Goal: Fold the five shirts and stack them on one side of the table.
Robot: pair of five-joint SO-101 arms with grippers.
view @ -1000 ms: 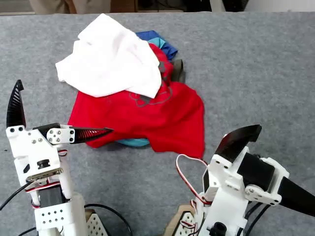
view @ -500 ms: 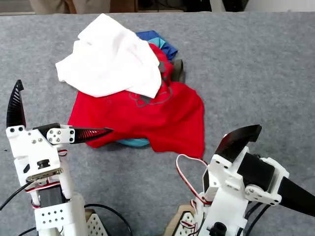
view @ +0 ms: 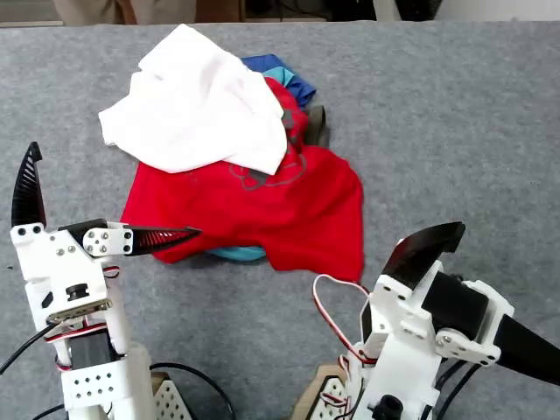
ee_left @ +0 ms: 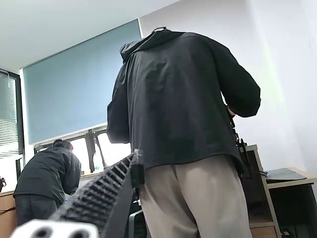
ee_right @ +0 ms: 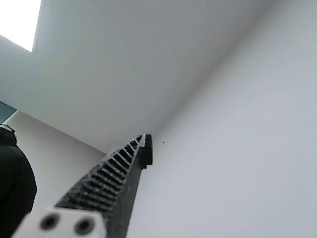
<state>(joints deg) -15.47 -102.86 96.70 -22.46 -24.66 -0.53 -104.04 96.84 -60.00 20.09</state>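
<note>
A heap of shirts lies on the grey table [view: 437, 114], left of centre. A crumpled white shirt [view: 197, 105] tops it, over a spread red shirt [view: 271, 206]. Blue [view: 284, 74], teal [view: 236, 254] and dark [view: 317, 122] cloth peek out at the edges. My left gripper [view: 114, 188] stands open at the near left, raised, one finger [view: 162, 236] over the red shirt's near-left edge. My right gripper [view: 516, 297] is open wide at the near right, clear of the heap. The left wrist view shows a ribbed finger [ee_left: 99, 193] pointing up at the room, and the right wrist view shows a finger [ee_right: 114, 183] against the ceiling.
Bare grey table lies to the right of the heap and along the near edge between the arms. A red-and-white cable [view: 337, 306] loops at the right arm's base. A person [ee_left: 183, 124] stands beyond the table's far edge, not touching the shirts.
</note>
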